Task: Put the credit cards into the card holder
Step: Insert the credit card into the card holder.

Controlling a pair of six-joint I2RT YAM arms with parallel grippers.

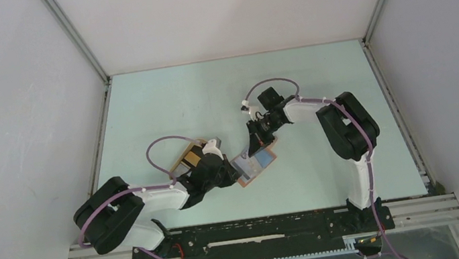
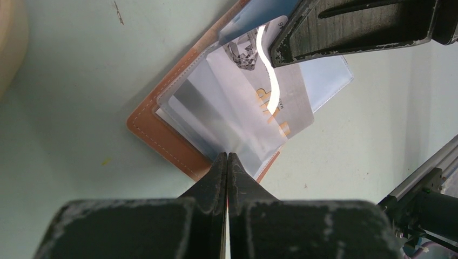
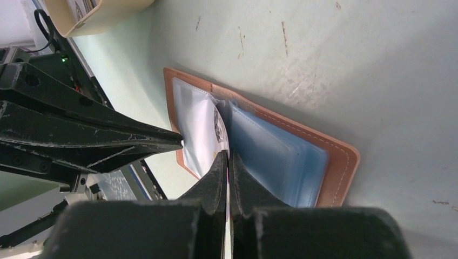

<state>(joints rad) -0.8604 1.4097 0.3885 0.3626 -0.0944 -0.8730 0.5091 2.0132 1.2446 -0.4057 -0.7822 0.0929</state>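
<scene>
The card holder [image 1: 256, 166] lies open on the table, brown leather [image 2: 162, 137] outside with clear and blue sleeves [image 3: 275, 156] inside. My left gripper [image 2: 227, 156] is shut on the edge of a clear sleeve at the holder's near corner. A white credit card [image 2: 291, 91] with gold lettering is pinched edge-on in my shut right gripper [image 3: 227, 155]. The card stands bent, its lower part lying in among the clear sleeves. From the top view, the left gripper [image 1: 238, 170] and right gripper [image 1: 261, 144] meet over the holder from opposite sides.
A pale tan rectangular tray [image 1: 188, 155] holding more cards sits just left of the holder, beside my left wrist. It also shows at the corner of the right wrist view, tray [image 3: 102, 13]. Grey walls ring the table.
</scene>
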